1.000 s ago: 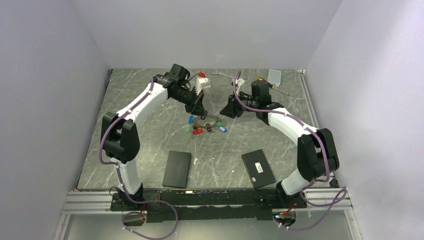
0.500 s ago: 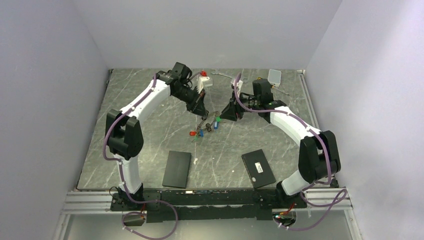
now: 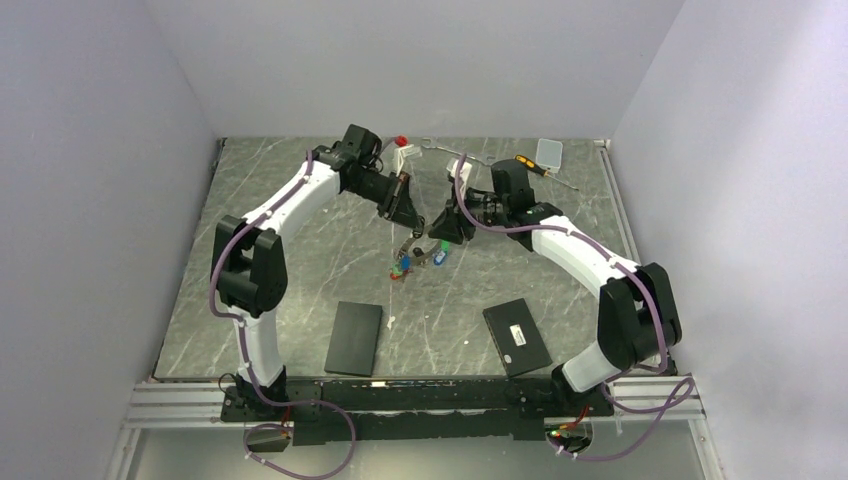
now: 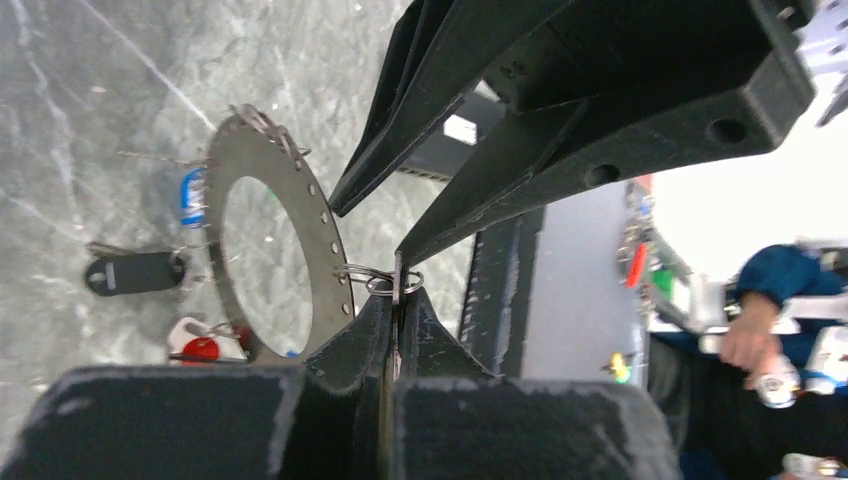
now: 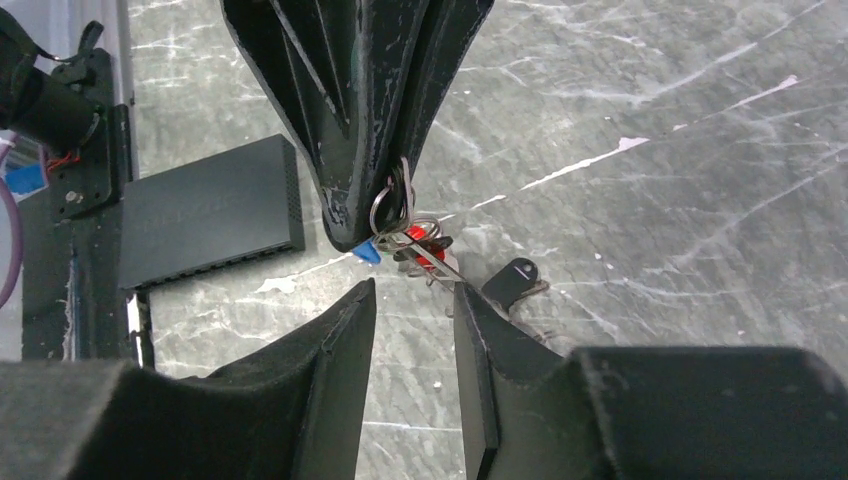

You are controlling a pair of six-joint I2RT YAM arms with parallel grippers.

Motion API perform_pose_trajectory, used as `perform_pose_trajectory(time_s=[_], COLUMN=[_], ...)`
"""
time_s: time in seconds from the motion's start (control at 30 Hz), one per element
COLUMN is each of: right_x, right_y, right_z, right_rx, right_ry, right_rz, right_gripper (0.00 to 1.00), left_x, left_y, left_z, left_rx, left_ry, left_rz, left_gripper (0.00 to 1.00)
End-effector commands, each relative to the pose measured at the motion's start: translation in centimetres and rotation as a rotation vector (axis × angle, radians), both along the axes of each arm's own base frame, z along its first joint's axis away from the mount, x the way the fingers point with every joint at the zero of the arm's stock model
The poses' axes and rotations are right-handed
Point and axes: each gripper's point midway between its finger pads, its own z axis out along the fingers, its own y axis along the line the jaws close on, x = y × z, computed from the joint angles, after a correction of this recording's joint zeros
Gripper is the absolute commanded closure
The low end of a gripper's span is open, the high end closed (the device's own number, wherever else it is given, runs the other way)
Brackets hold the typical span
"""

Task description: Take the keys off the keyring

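The keyring, a flat grey ring with small holes, hangs above the table with keys dangling from it. My left gripper is shut on a thin key and its small split ring, and holds the whole bunch up. My right gripper is open, its tips just below the split ring and apart from it. Keys with a red tag, a blue tag and a black tag hang beneath. In the left wrist view the right gripper's fingers point at the split ring.
Two flat black boxes lie near the front. A wrench, a yellow-and-black screwdriver and a small white box lie along the back edge. A white part with a red tip is behind the left gripper.
My left gripper has kept holding the keyring up and moved only a little. My right gripper has moved left, close beside it.
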Motion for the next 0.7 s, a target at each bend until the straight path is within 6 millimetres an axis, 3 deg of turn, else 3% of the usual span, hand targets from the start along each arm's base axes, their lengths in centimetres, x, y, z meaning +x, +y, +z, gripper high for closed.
perform_pose_trajectory(time_s=[0.0,0.17,0.67], right_x=[0.6,1.2,-0.2], right_y=[0.1,-0.1,0.3], right_z=[1.9,1.4,1.8], right_rx=[0.033,0.019,0.045], right_ry=[-0.123,-0.183,-0.191], right_rz=[-0.018,-0.016,0.066], right_gripper=[0.61,0.60,0.58], left_x=[-0.1,-0.2,1.5], left_y=[-0.6,0.2,1.7], left_z=[2.7,2.6,1.9], left_rx=[-0.144,-0.235,-0.146], left_ry=[0.188,0.420,1.006], left_rz=[0.012,0.020,0.387], left_gripper=[1.00,1.00,1.00])
